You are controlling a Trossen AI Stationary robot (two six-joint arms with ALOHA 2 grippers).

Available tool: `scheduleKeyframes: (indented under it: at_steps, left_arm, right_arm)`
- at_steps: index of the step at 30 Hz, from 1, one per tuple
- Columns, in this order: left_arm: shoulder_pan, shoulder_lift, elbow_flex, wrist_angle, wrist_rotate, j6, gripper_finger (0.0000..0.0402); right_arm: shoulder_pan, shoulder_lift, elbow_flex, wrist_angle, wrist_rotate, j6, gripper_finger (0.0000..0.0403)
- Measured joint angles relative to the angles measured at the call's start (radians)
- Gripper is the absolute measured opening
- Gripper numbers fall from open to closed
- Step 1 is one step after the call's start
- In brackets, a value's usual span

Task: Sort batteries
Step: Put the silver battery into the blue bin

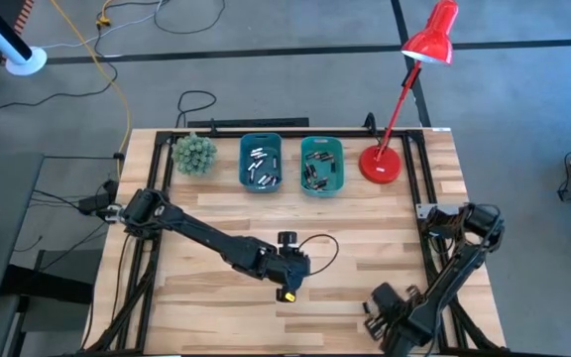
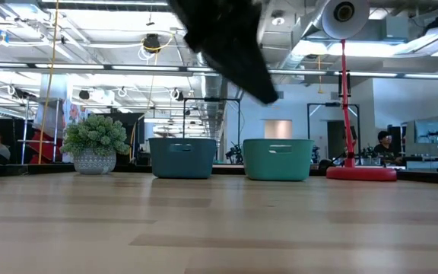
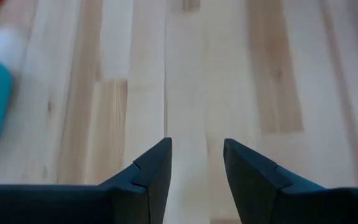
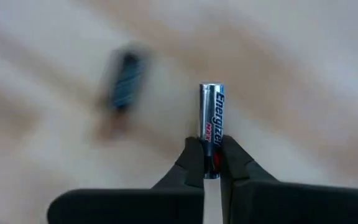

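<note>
Right gripper [image 4: 211, 163] near the table's [image 1: 385, 248] front right corner, pinching one silver battery [image 4: 211, 115] by its end, long side pointing straight out past the fingertips. One blurry dark battery [image 4: 126, 81] lying nearby. Left gripper [image 3: 196, 163] over the middle of the table, fingers apart, holding nothing. Two teal bins [image 1: 262, 163] along the back edge, more batteries inside.
</note>
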Motion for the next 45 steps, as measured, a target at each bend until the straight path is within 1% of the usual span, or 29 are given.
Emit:
scheduleKeyframes:
  at_steps: [5, 8, 12, 14, 16, 19, 21, 25, 28, 31, 34, 37, 42, 45]
  left_arm:
    - [-0.012, 0.000, -0.090, 0.026, 0.000, -0.111, 0.0129]
    - [-0.030, -0.010, -0.143, 0.051, -0.002, -0.193, 0.0128]
    - [-0.070, -0.053, -0.231, 0.138, -0.070, -0.284, 0.0127]
    - [-0.092, -0.091, -0.290, 0.201, -0.118, -0.321, 0.0127]
    - [-0.115, -0.133, -0.355, 0.252, -0.161, -0.351, 0.0127]
    - [-0.134, -0.200, -0.456, 0.300, -0.180, -0.385, 0.0127]
    - [-0.140, -0.253, -0.526, 0.321, -0.204, -0.417, 0.0127]
    - [-0.141, -0.367, -0.674, 0.342, -0.255, -0.463, 0.0127]
    - [-0.136, -0.469, -0.785, 0.362, -0.275, -0.475, 0.0127]
    - [-0.125, -0.579, -0.903, 0.384, -0.280, -0.475, 0.0127]
    - [-0.104, -0.700, -1.011, 0.390, -0.283, -0.474, 0.0127]
    - [-0.074, -0.827, -1.109, 0.393, -0.284, -0.445, 0.0127]
    - [-0.002, -1.034, -1.233, 0.389, -0.283, -0.364, 0.0127]
    - [0.042, -1.144, -1.285, 0.387, -0.275, -0.319, 0.0127]
  right_arm:
    - [0.001, -0.043, -0.001, -0.161, -0.004, -0.008, 0.0013]
    - [0.001, -0.076, -0.002, -0.230, 0.000, -0.061, 0.0013]
    - [-0.024, -0.132, -0.004, -0.262, 0.077, -0.140, 0.0013]
    - [-0.060, -0.166, -0.024, -0.234, 0.117, -0.196, 0.0013]
    - [-0.107, -0.199, -0.055, -0.193, 0.138, -0.259, 0.0013]
    - [-0.203, -0.243, -0.088, -0.091, 0.171, -0.402, 0.0013]
    - [-0.285, -0.269, -0.105, 0.019, 0.192, -0.530, 0.0013]
    - [-0.467, -0.302, -0.117, 0.236, 0.195, -0.812, 0.0013]
    - [-0.608, -0.312, -0.117, 0.384, 0.180, -0.985, 0.0013]
    - [-0.750, -0.310, -0.105, 0.492, 0.114, -1.117, 0.0013]
    - [-0.876, -0.269, -0.029, 0.507, 0.064, -1.214, 0.0012]
    - [-0.969, -0.192, 0.093, 0.493, 0.025, -1.325, 0.0012]
    - [-1.084, 0.002, 0.353, 0.411, -0.033, -1.458, 0.0012]
    - [-1.141, 0.117, 0.479, 0.370, -0.056, -1.479, 0.0012]
